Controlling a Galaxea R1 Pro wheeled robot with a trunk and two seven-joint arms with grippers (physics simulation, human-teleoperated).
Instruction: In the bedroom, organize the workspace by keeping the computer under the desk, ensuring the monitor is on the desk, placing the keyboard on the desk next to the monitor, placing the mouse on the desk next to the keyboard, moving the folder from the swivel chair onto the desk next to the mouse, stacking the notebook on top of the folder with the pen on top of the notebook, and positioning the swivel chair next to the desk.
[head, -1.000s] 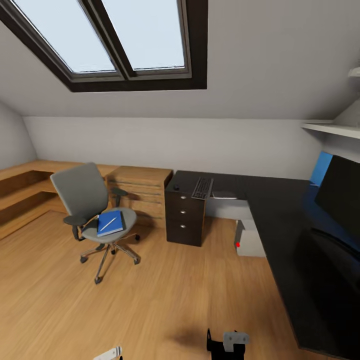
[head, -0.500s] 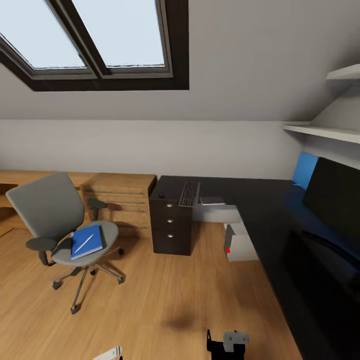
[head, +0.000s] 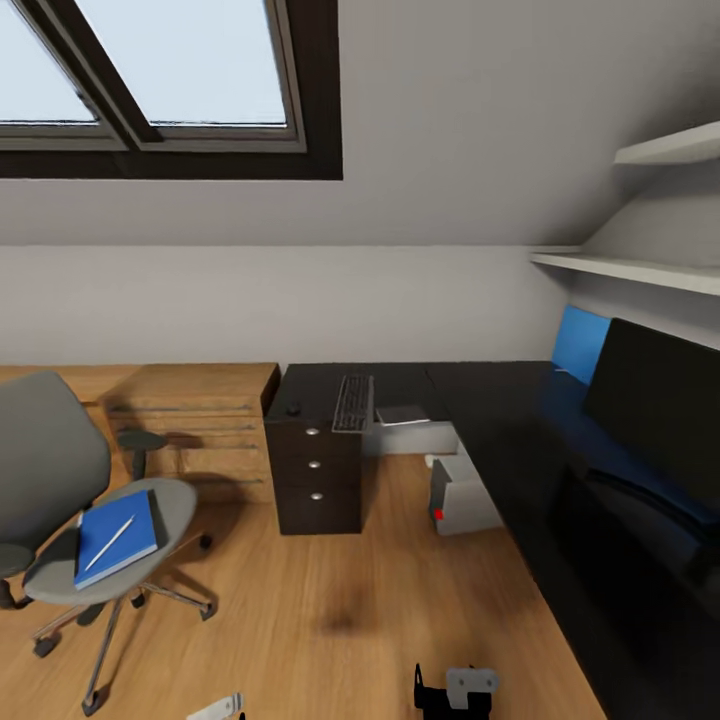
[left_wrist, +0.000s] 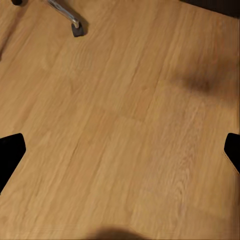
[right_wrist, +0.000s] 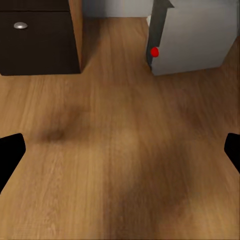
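Where the sloped grey wall of the bedroom (head: 480, 120) meets the light wood floor (head: 330, 620), the black L-shaped desk (head: 500, 420) runs along the back and down the right side, with its blue back panel (head: 580, 342) showing behind the monitor (head: 655, 395). The monitor stands upright on the right-hand run of the desk. On the far run, the dark keyboard (head: 352, 402) lies flat above a dark drawer unit (head: 318, 480), a small black mouse (head: 293, 408) just beside it and a grey notebook (head: 402, 414) near its other side. The computer (head: 460, 495) sits on the floor under the desk, its red light facing the room; the right wrist view (right_wrist: 192, 37) catches it too. Well apart from the desk, the swivel chair (head: 50, 480) stands on the floor, carrying the blue folder (head: 115, 535) on its seat with the pen (head: 108, 542) lying across the folder. The left gripper (left_wrist: 120, 150) hangs over bare floor, fingers spread wide and holding nothing; the right gripper (right_wrist: 120, 150) likewise is spread wide and empty, low over the floor near the computer.
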